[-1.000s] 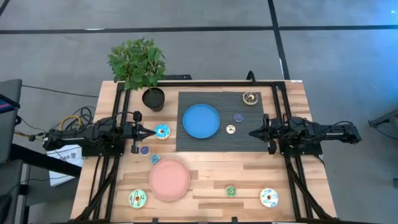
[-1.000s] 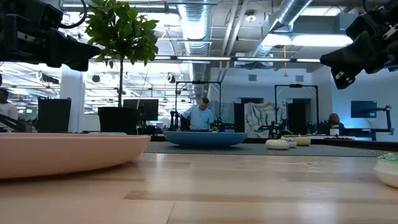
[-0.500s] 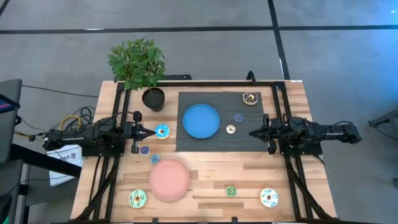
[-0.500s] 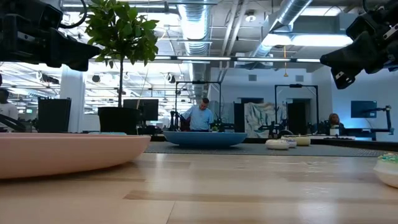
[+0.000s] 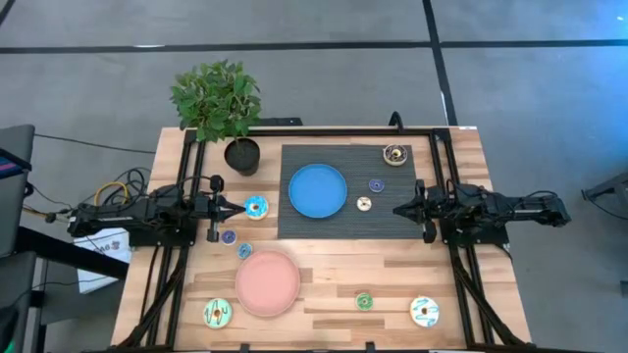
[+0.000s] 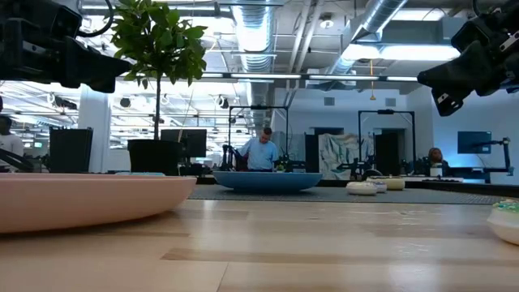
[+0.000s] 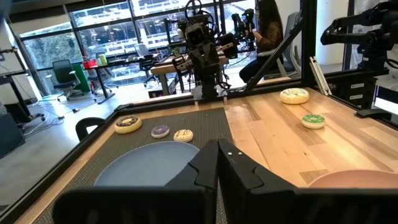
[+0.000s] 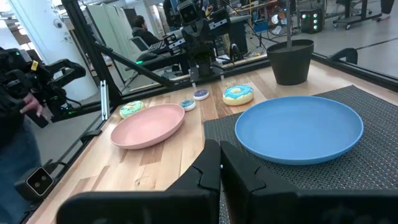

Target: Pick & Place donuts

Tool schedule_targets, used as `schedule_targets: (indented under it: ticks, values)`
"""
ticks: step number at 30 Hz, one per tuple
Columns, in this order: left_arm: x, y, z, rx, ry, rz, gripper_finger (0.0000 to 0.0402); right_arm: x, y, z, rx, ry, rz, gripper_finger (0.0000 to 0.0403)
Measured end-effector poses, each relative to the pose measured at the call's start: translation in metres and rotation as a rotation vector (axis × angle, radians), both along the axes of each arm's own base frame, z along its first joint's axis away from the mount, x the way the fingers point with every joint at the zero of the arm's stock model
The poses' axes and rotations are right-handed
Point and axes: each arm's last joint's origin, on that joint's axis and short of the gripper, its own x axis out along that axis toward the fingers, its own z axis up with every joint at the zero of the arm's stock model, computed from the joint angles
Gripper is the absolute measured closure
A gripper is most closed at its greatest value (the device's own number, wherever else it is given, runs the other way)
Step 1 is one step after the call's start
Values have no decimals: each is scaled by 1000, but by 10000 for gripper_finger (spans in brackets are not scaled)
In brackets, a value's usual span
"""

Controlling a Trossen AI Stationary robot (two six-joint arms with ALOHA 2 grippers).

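Note:
Toy donuts lie flat and scattered on the table. A light blue one (image 5: 256,207) lies just beyond my left gripper (image 5: 238,208), which hangs shut above the table at its left side. On the dark mat (image 5: 392,227) lie a dark brown donut (image 5: 395,154), a purple mini (image 5: 376,184) and a cream mini (image 5: 364,204). A green donut (image 5: 218,313), a white donut (image 5: 424,311) and a green mini (image 5: 364,301) lie along the near edge. Two minis (image 5: 228,236) (image 5: 244,251) sit left of the pink plate (image 5: 267,281). My right gripper (image 5: 396,208) hangs shut at the right side, holding nothing.
A blue plate (image 5: 317,190) rests on the mat's left half. A potted plant (image 5: 241,155) stands at the far left. Black frame rails (image 5: 186,245) run along both table sides. People stand in the room beyond the table (image 6: 261,152).

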Motion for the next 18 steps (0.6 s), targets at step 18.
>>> schedule_targets:
  ticks: [18]
  values:
    - [0, 0, 2, -152, -13, 1, 402, 0, 0, 0, 0, 0, 0, 403]
